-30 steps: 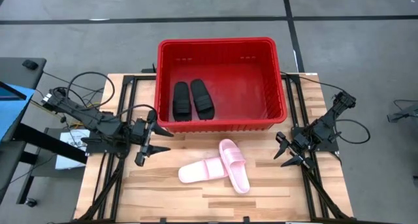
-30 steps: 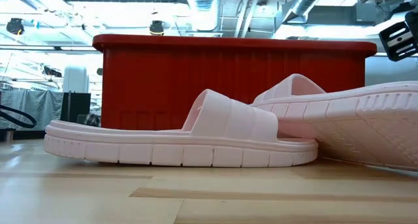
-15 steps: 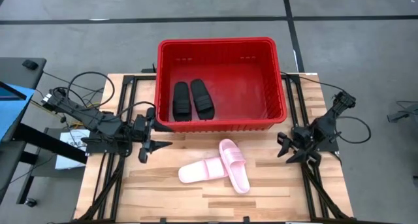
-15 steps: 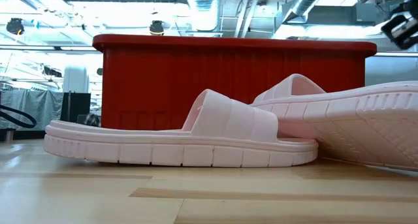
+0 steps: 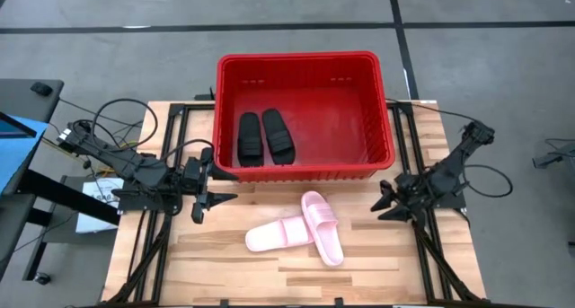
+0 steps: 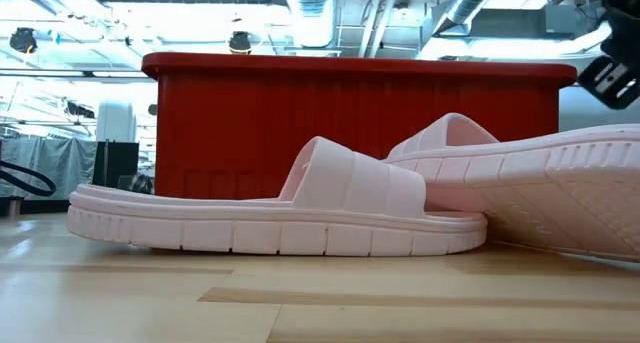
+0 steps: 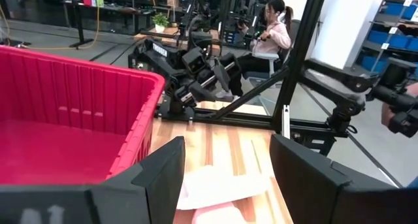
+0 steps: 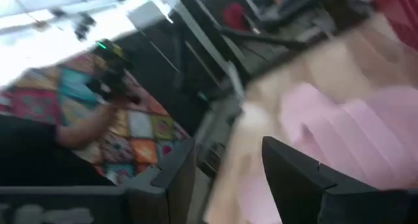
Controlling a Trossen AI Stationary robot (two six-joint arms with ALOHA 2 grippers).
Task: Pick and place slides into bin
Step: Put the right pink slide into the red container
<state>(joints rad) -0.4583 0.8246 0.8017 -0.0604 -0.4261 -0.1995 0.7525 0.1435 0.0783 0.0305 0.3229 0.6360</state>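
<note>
The red bin (image 5: 301,64) stands at the table's far middle, with the black pair of slides (image 5: 265,137) lying side by side on its floor at the left. The pale pink pair (image 5: 298,229) lies on the table just in front of the bin. One pink slide (image 6: 270,213) rests flat on its sole. The other (image 6: 540,183) is tilted, one side propped on the first slide's end. My left gripper (image 5: 214,200) is open left of the pink slides. My right gripper (image 5: 384,205) is open right of them. Both are empty.
Black frame rails (image 5: 166,164) run along both sides of the table. The bin's near wall (image 6: 350,123) stands close behind the pink slides. Bare wood (image 5: 269,277) lies toward the near edge. People show in the room beyond the table (image 7: 271,28).
My right gripper has moved toward the table's left, closer to the pink slides, and turned. My left gripper has turned slightly, still pointing right, toward the pink slides, then held still. The slides have not moved.
</note>
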